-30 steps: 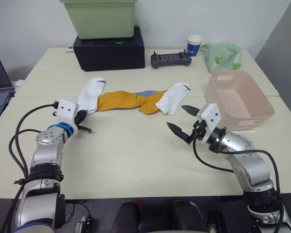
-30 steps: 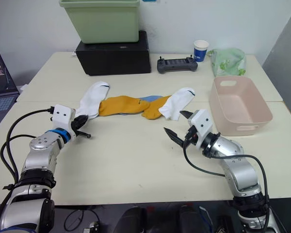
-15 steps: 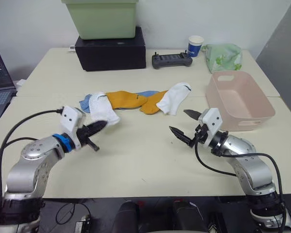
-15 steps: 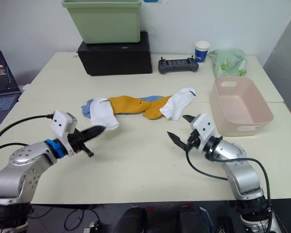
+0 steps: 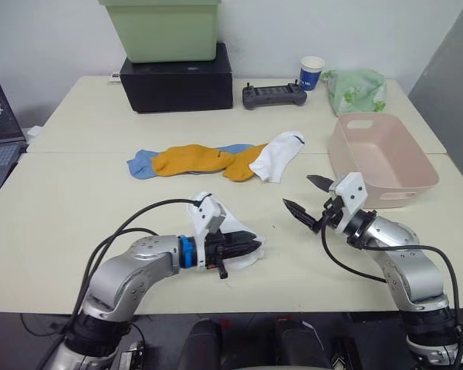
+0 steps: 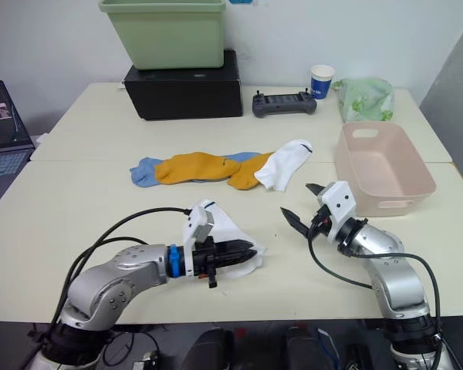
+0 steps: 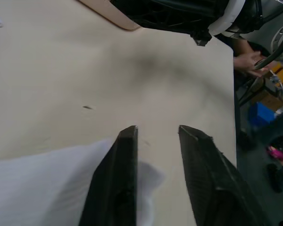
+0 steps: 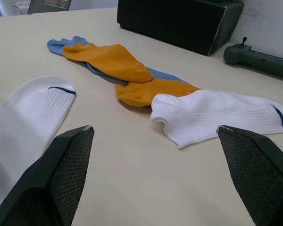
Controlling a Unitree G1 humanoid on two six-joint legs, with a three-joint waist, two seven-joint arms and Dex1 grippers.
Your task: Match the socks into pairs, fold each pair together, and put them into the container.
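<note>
Left gripper [image 5: 251, 247] opening over flat white sock [image 5: 233, 231], dark cuff mark; right gripper [image 5: 307, 195] spread.

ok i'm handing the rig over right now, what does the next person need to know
Left hand: low over the table's near side, on a white sock; whether it grips it, I cannot tell.
Right hand: open, empty, hovering near the pink container.
Second white sock lies at the right end of the row at mid-table, overlapping the right one of the two mustard-orange socks; light blue socks lie under those, showing at the left end.
Done: one white sock set apart from the row.
Left: every pair still to match and fold; the container holds nothing.
</note>
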